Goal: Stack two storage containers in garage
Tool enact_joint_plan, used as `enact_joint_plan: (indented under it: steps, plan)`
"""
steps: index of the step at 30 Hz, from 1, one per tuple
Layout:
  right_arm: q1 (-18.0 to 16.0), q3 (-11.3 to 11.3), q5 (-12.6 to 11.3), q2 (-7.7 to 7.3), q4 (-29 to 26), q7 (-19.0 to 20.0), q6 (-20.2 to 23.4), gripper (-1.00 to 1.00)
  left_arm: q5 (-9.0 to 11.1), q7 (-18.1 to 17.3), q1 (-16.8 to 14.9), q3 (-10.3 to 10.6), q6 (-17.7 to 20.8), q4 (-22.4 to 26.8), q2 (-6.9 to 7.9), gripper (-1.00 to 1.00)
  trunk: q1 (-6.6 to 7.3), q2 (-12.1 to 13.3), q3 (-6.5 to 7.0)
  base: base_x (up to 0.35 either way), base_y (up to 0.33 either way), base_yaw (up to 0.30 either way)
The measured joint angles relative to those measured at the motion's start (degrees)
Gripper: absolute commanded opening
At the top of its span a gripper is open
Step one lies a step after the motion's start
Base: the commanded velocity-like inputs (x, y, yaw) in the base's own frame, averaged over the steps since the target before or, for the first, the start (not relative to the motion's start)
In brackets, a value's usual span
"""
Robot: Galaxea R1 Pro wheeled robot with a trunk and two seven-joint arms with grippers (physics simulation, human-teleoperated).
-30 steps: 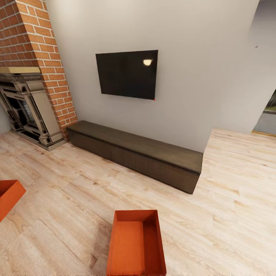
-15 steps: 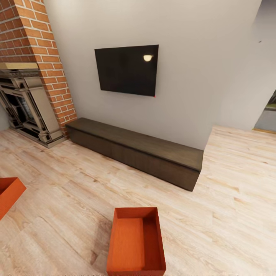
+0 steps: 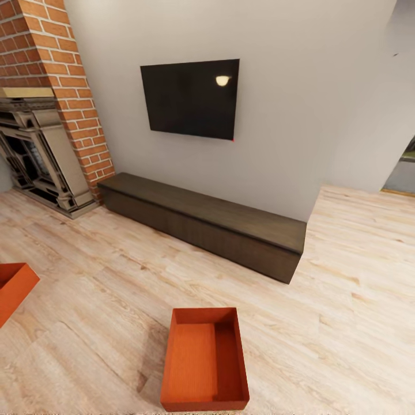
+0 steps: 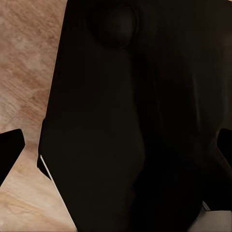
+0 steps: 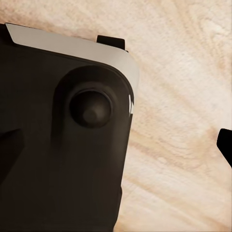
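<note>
Wood floor (image 3: 346, 276) | 2 orange tubs (image 3: 204, 357) (image 3: 12, 288) | gripper state: cannot tell

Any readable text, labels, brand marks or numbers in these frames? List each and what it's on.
None readable.
TV: blank black screen, just a light glare and a tiny red dot at its lower corner, no logo legible.
Storage containers and: plain orange-red, no labels.
Bench, brick fireplace, wood-plank floor: no markings.
</note>
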State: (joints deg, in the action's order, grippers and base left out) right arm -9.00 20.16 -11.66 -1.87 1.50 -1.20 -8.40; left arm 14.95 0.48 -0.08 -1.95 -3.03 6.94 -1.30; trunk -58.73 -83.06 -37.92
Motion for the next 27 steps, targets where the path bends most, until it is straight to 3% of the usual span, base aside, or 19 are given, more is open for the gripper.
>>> enact_joint_plan:
  steps: [27]
  plan:
    - [0.00, 0.07, 0.29, 0.07, -0.01, 0.00, 0.02, 1.00, 0.00, 0.00, 0.00, 0.00, 0.00, 0.00, 0.00, 1.00, 0.00, 0.00, -2.48, 0.000, 0.000, 0.000]
